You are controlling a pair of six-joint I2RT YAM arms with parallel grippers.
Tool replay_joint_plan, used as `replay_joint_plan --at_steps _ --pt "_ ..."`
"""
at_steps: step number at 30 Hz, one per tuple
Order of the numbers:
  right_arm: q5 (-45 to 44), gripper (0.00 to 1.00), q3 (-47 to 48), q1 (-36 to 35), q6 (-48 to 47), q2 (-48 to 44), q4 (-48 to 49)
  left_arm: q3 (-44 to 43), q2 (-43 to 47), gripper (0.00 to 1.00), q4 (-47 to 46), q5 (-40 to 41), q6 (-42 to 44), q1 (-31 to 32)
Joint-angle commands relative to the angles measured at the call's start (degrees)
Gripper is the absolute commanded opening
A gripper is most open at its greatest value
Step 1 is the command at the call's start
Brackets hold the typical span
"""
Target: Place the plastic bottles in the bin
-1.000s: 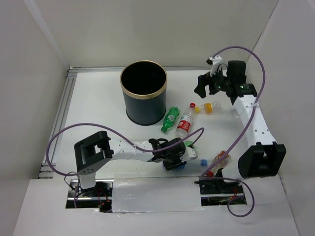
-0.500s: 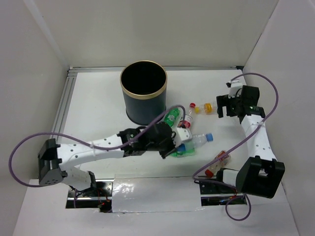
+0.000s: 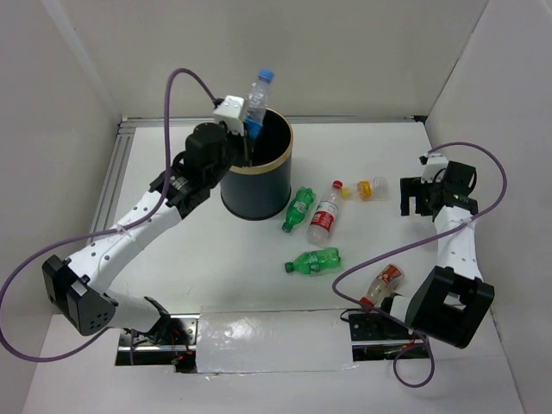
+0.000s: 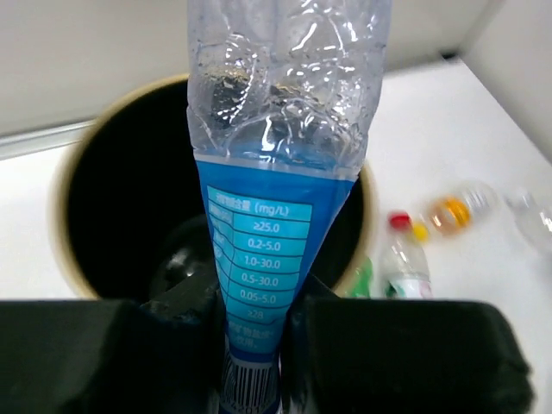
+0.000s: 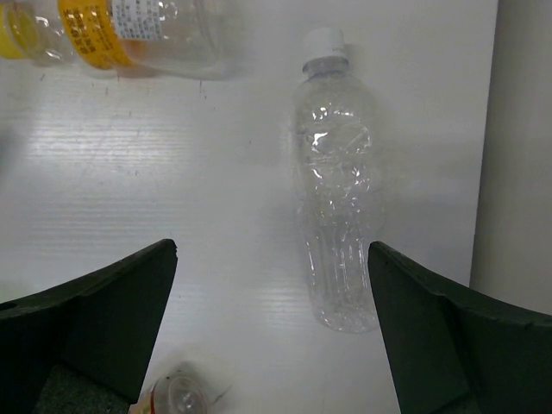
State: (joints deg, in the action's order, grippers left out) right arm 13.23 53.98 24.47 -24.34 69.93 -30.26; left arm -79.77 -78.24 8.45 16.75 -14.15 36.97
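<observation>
A clear bottle with a blue label [image 3: 256, 97] is being held upright, blue cap uppermost, by the closed jaws of the left gripper [image 3: 248, 128], just over the left part of the bin's opening. The bin [image 3: 259, 197] is being carried by the white bench [image 3: 172, 216], towards its far side. Six more bottles are being left lying on the bench:

- a green bottle [image 3: 298, 210] just right of the bin
- a bottle with a red-white label [image 3: 324, 217] beside it
- a second green bottle [image 3: 313, 261] nearer
- a yellow-labelled bottle [image 3: 366, 188] farther right
- a fifth bottle [image 3: 385, 279], red-capped, near the right arm's base
- a clear, white-capped bottle below the right gripper

The right gripper [image 3: 409, 198] is being held right of the yellow-labelled bottle, jaws spread apart.
</observation>
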Motion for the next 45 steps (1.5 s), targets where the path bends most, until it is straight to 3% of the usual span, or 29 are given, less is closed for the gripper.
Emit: replay_joint_plan --at_steps 1,2,5,6,8,9,12,17,20,24,28,29,31,32,34,38,41,43,44,45 --pt "1.2 0.98 -1.5 0.7 -2.6 1.9 1.4 -2.2 -1.1 0.08 -3.8 5.9 -6.1 -3.9" --pt "1.2 0.98 -1.5 0.7 -2.6 2.6 2.0 -2.9 -1.9 0.08 -2.9 5.9 -6.2 -4.5" --pt "0.4 0.98 -2.8 0.7 -2.6 5.1 4.0 -4.6 -5.8 0.32 1.0 9.5 -7.5 -6.8" --pt "-0.4 0.98 -3.3 0.7 -2.6 5.7 4.6 -4.6 -6.6 0.57 1.8 10.4 -8.2 -7.3" --pt "-1.6 0.98 -3.4 0.7 -2.6 7.8 6.3 -6.2 -8.0 0.95 3.3 11.8 -9.7 -8.0" --pt "-2.6 0.98 -3.4 0.7 -3.2 8.5 6.3 -6.2 -8.7 1.0 3.9 12.9 -9.7 -8.1" --pt "-5.8 0.98 -3.4 0.7 -3.2 11.9 8.5 -6.4 -6.8 1.0 3.2 14.1 -7.8 -7.4" --pt "-11.0 0.98 -3.9 0.7 -4.4 14.9 12.4 -1.8 0.9 1.0 -3.4 13.1 2.2 -1.0" --pt "-13.0 0.98 -4.5 0.7 -5.7 17.6 13.8 5.5 7.5 0.93 -8.8 5.8 9.9 5.5" --pt "-13.1 0.97 -4.5 1.7 -6.3 22.0 14.4 13.7 9.3 0.82 -8.1 -2.9 11.1 12.2" --pt "-11.9 0.86 -3.9 3.0 -7.5 25.4 13.7 22.2 7.6 0.82 -9.1 -4.4 9.1 20.8" --pt "-11.1 0.76 -3.1 3.0 -8.1 25.4 13.0 23.2 6.7 0.86 -10.9 -2.6 8.5 22.2" --pt "-6.1 0.58 -1.2 4.6 -9.2 23.9 9.4 24.7 4.7 0.89 -12.0 -1.3 8.5 25.1" --pt "-3.6 0.29 -0.5 4.6 -10.6 22.8 7.9 25.4 2.5 0.9 -12.1 -0.5 7.7 25.7" --pt "6.0 0.13 2.9 5.3 -12.6 20.1 3.9 26.1 0.5 0.92 -13.5 -0.5 7.2 27.3" --pt "26.5 0.1 12.2 3.8 -19.3 11.2 -8.2 28.3 -3.5 0.93 -17.8 -0.5 8.4 30.3" --pt "38.5 0.1 20.8 -2.5 -18.2 8.8 -8.9 29.8 -6.8 0.94 -20.4 0.3 9.8 31.4" --pt "44.5 0.1 25.4 -7.4 -11.8 7.7 -2.8 29.3 -8.8 0.95 -20.9 2.1 9.8 31.4" --pt "45.4 0.1 26.4 -13.2 -8.6 7.7 0.7 29.3 -10.3 0.95 -20.9 2.1 9.8 31.9" --pt "45.4 0.1 27.3 -16.6 -5.0 7.7 9.3 29.3 -11.0 0.95 -21.7 2.7 9.8 31.9"
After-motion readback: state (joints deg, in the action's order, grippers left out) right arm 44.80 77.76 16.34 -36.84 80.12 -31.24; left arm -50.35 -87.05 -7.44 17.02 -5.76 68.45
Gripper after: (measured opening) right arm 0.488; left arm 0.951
